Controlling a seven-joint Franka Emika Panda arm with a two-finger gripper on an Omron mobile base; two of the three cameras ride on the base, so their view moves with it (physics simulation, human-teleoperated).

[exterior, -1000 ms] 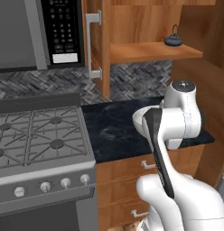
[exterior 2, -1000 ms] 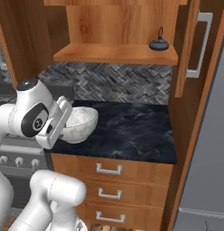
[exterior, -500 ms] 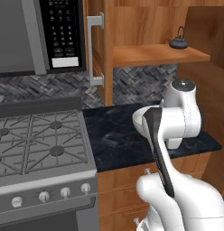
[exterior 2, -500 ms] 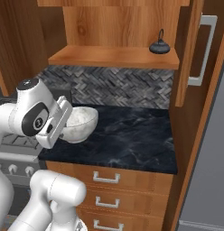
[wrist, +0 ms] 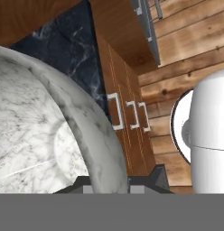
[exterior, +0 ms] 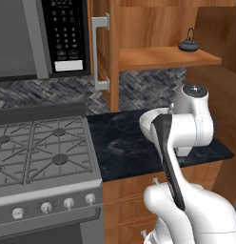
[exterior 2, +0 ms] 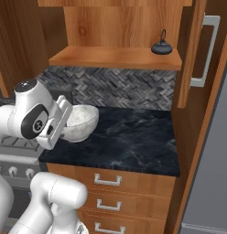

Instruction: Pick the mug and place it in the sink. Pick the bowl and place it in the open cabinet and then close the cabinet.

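My gripper [wrist: 114,182] is shut on the rim of the grey-white speckled bowl [wrist: 41,135], holding it above the dark counter. The bowl [exterior 2: 82,121] hangs at the counter's left end, with the hand [exterior 2: 58,122] on its left side. In the left base view the bowl [exterior: 149,125] peeks out behind my forearm. Above it stands the open brown cabinet, with its inner shelf [exterior: 162,58] [exterior 2: 115,57] bare except for a teapot. Its doors [exterior: 102,52] [exterior 2: 197,50] stand swung out. The mug and the sink are out of view.
A small dark teapot [exterior: 188,45] [exterior 2: 162,47] sits at the shelf's right end. A gas stove [exterior: 39,147] and a microwave [exterior: 39,38] are to the left. Wooden drawers [exterior 2: 110,187] lie under the black marble counter [exterior 2: 133,137]. A tall wooden panel [exterior 2: 202,137] bounds the right.
The whole scene has shifted slightly downward in the right base view, so the base has moved a little. The bowl stays in my gripper and the arm keeps its pose.
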